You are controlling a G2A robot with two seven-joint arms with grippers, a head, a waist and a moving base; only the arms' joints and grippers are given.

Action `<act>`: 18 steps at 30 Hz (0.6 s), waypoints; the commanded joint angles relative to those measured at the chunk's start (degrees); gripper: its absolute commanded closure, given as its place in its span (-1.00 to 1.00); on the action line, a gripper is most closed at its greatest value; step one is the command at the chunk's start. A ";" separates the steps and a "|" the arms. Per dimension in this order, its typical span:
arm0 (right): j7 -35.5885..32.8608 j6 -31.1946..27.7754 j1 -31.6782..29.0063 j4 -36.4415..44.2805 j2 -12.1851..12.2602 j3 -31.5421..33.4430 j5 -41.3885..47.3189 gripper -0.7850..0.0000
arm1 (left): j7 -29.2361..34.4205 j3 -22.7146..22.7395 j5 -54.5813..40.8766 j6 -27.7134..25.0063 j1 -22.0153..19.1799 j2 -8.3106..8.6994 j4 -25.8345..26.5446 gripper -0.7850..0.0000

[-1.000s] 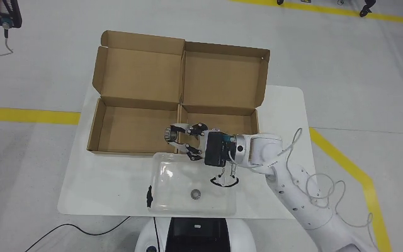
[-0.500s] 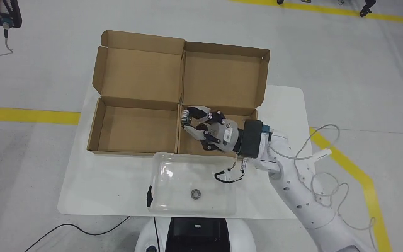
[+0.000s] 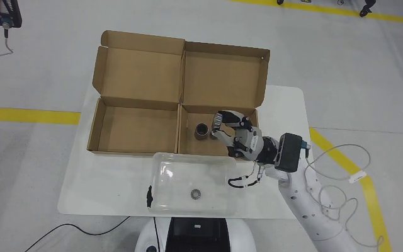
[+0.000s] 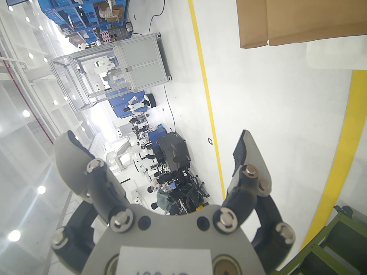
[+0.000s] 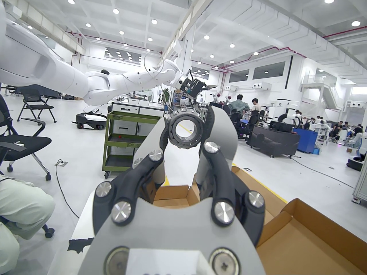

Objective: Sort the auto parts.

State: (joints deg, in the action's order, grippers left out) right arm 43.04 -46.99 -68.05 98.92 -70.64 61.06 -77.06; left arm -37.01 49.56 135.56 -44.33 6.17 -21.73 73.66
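My right gripper [image 5: 187, 124] is shut on a metal bearing ring [image 5: 185, 131], held in the air between its fingertips. From above, this gripper [image 3: 225, 125] hovers over the right compartment of the open cardboard box [image 3: 132, 129], tilted up. A dark cylindrical part [image 3: 201, 130] stands on that compartment's floor, just left of the gripper. The left compartment is bare. My left gripper [image 4: 156, 141] is open with nothing between its fingers, raised high off to the side over the floor.
A clear plastic tray [image 3: 167, 173] lies at the table's front edge with a small ring part [image 3: 196, 193] in it. A small black piece [image 3: 149, 195] lies beside the tray's left wall. The box lids [image 3: 223, 75] stand open at the back. Bare white table [image 3: 283, 113] lies right of the box.
My right gripper has carried the bearing ring from above the box's front wall near the divider rightward over the right compartment, uncovering the dark cylindrical part.
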 commanded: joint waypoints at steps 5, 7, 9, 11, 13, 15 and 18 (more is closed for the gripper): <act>0.72 -0.42 -0.60 0.27 0.13 0.06 -0.76 1.00 | 0.00 0.00 0.00 0.00 0.00 0.00 0.00 -1.00; 0.47 -0.65 -0.60 0.27 0.14 -0.11 -0.78 1.00 | 0.00 0.00 0.00 0.00 0.00 0.00 0.00 -1.00; -0.62 -0.80 -0.40 0.27 0.11 -0.55 -0.94 1.00 | 0.00 0.00 0.00 0.00 0.00 0.00 0.00 -1.00; -1.83 -0.96 0.44 0.83 0.06 -1.21 -2.46 1.00 | 0.00 0.00 0.00 0.00 0.00 0.00 0.00 -1.00; -1.95 -1.74 1.42 0.97 -0.02 -2.07 -3.72 1.00 | 0.00 0.00 0.00 0.00 0.00 0.00 0.00 -1.00; -3.16 -1.91 2.93 0.53 -0.19 -3.42 -5.84 1.00 | 0.00 0.00 0.00 0.00 0.00 0.00 0.00 -1.00; -5.61 -1.87 5.09 -2.14 -0.63 -5.18 -5.62 1.00 | 0.00 0.00 0.00 0.00 0.00 0.00 0.00 -1.00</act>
State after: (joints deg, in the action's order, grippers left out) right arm 38.53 -48.98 -63.81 97.97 -71.11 56.45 -83.07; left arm -37.01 49.56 135.56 -44.33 6.17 -21.73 73.66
